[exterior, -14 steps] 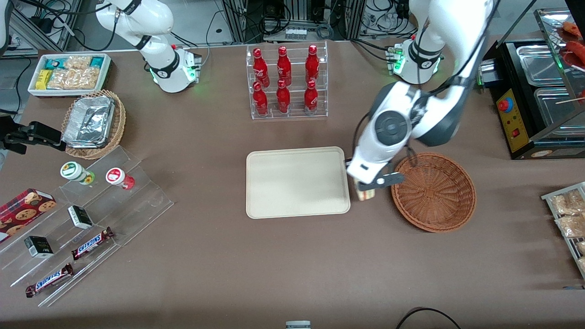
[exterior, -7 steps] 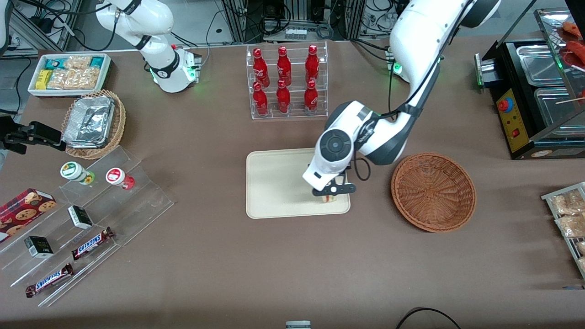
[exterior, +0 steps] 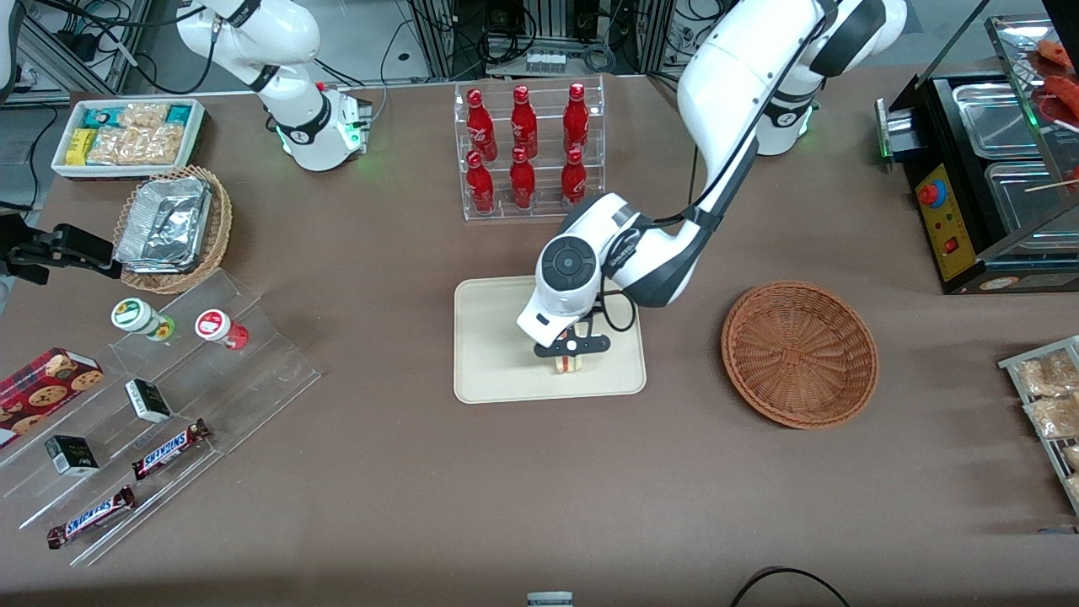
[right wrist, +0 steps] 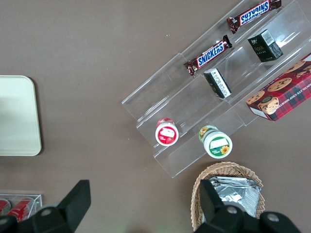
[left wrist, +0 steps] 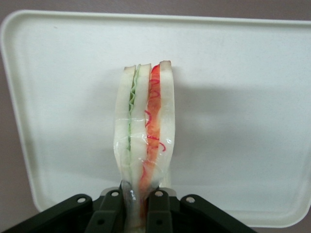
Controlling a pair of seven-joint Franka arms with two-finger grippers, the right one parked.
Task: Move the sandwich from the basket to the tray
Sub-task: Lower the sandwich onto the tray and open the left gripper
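We see the sandwich (left wrist: 144,141) pinched edge-on in the gripper (exterior: 570,361), its fingers (left wrist: 158,208) closed on the wrapped wedge. It hangs over the tray (exterior: 497,337), near the rim closest to the front camera; whether it touches the tray we cannot tell. The wicker basket (exterior: 799,352) sits well apart on the brown surface (exterior: 405,472).

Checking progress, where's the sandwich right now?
The sandwich is clamped in the gripper over the tray, out of the basket.
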